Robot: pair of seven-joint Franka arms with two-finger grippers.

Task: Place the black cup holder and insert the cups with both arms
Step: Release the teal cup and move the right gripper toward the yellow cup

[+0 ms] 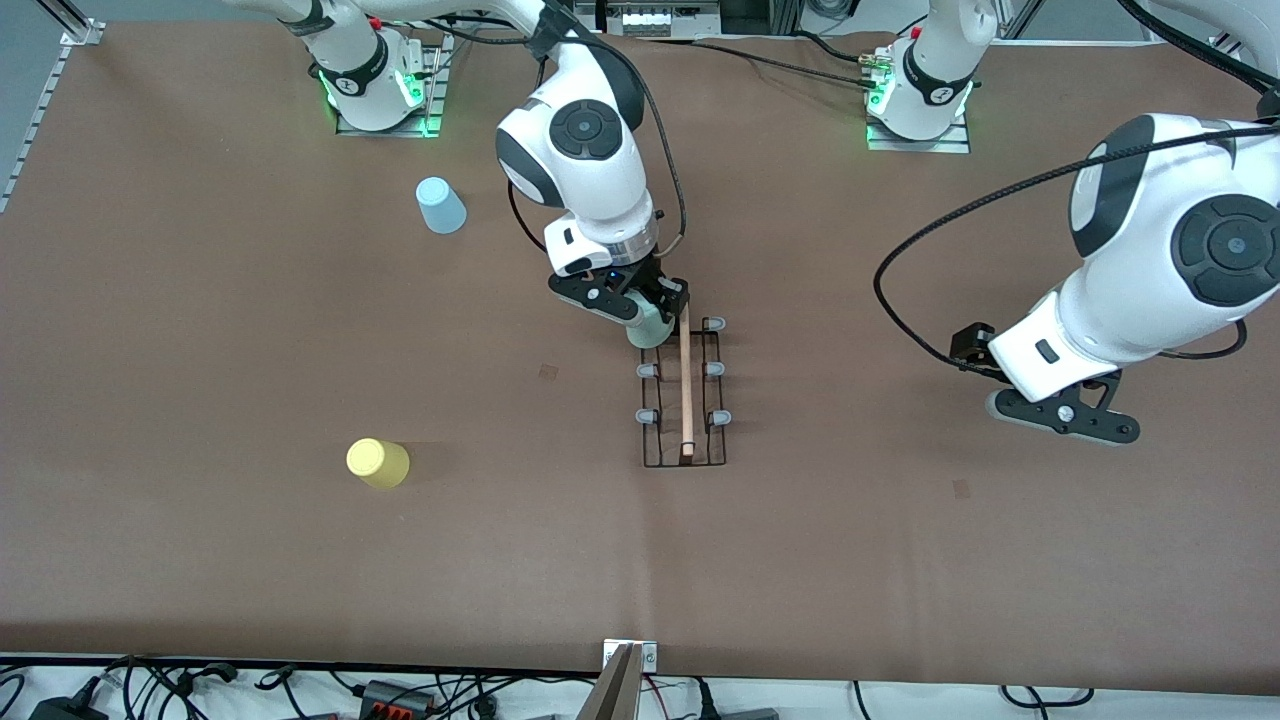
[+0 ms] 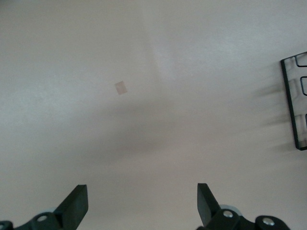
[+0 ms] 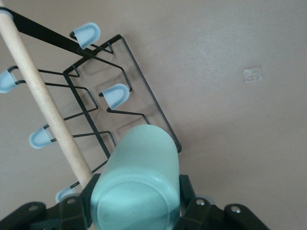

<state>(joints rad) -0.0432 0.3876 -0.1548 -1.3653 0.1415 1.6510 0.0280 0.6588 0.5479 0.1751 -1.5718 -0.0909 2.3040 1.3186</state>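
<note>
So the right gripper (image 1: 652,305) is gripping the pale green cup (image 1: 650,325) with its fingers closed around the sides, hovering over the end of the black cup holder (image 1: 684,395) that's farthest from the front camera. My guess is it's tilting the cup mouth-down so it can slide onto the peg right below it, on the side of the rack toward the right arm's end of the worktop (image 1: 200,560). In the right wrist view you're looking at the cup's closed base, with the rack's wooden handle (image 3: 45,103) running just beside it, so it's a tight fit between rod and peg.

The holder itself is sitting flat around the middle of the worktop: thin black wire frame, light wooden rod along the top, pale-blue-tipped pegs sticking out on both sides. Five are showing bare, and the sixth is hiding under the cup.

The left gripper (image 1: 1065,415) is moving over bare worktop at the left arm's end, fingers (image 2: 76,203) spread wide and holding nothing.

Still loose are the yellow cup (image 1: 378,463) standing nearer the front camera and the light blue cup (image 1: 441,205) standing upside down near the right arm's base, both well apart from the rack.
</note>
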